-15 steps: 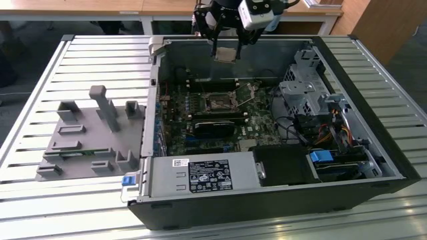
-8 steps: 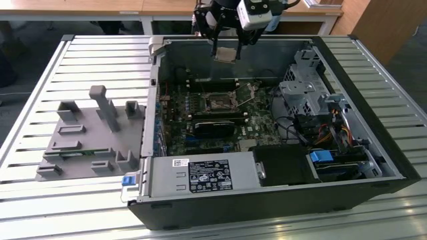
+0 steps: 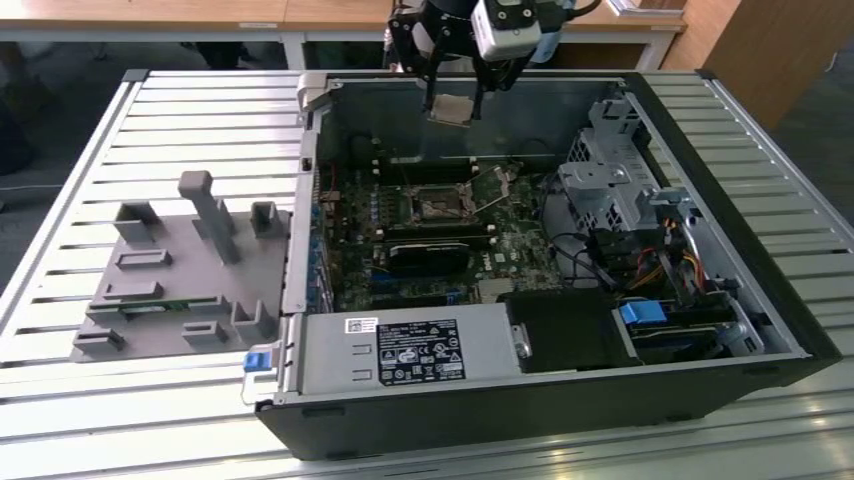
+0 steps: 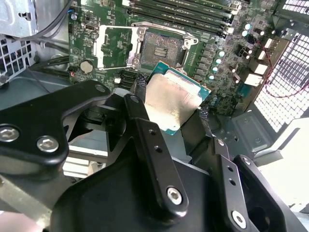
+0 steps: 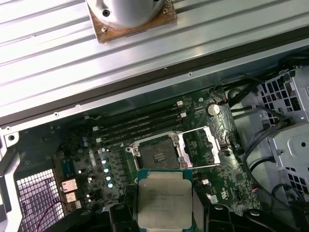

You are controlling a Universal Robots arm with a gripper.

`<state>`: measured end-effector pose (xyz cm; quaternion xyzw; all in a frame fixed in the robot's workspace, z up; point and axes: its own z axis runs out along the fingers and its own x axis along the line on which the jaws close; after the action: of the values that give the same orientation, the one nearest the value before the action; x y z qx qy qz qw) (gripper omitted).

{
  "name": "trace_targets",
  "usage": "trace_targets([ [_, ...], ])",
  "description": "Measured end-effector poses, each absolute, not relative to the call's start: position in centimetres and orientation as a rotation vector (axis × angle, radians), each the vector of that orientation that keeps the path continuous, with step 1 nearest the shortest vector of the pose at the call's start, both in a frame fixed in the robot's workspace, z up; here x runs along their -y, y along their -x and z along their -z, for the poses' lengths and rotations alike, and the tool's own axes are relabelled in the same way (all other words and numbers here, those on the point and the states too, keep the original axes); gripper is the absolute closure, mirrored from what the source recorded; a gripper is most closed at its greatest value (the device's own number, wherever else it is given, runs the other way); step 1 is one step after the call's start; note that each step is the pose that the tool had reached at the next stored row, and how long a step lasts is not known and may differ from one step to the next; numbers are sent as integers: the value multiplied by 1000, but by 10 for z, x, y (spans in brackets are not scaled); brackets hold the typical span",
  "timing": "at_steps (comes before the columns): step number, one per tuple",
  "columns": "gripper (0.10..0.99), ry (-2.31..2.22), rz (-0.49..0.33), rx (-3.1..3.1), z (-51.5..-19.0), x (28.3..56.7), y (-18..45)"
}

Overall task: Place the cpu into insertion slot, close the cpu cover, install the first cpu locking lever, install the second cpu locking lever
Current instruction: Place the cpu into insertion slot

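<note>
The fingers (image 4: 147,140) are clamped on the cpu (image 4: 171,101), holding it in the air above the empty insertion slot (image 4: 161,48). The cpu cover (image 4: 113,48) lies flipped open, so not all of the four steps are done yet.

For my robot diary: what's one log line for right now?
pincer: shut on cpu | insertion slot: empty | cpu cover: open

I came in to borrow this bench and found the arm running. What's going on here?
The arm's gripper holds the cpu pinched between its fingers, in the air above the open computer case. The insertion slot on the green motherboard is bare, and the cpu cover lies flipped open beside it. The chip is not yet placed and the cover is not closed.
</note>
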<state>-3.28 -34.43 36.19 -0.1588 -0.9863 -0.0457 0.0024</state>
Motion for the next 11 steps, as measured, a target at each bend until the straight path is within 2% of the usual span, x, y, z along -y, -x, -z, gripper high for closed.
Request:
trace_targets([
  [11, 545, 579, 144, 3082, -362, 344, 33],
])
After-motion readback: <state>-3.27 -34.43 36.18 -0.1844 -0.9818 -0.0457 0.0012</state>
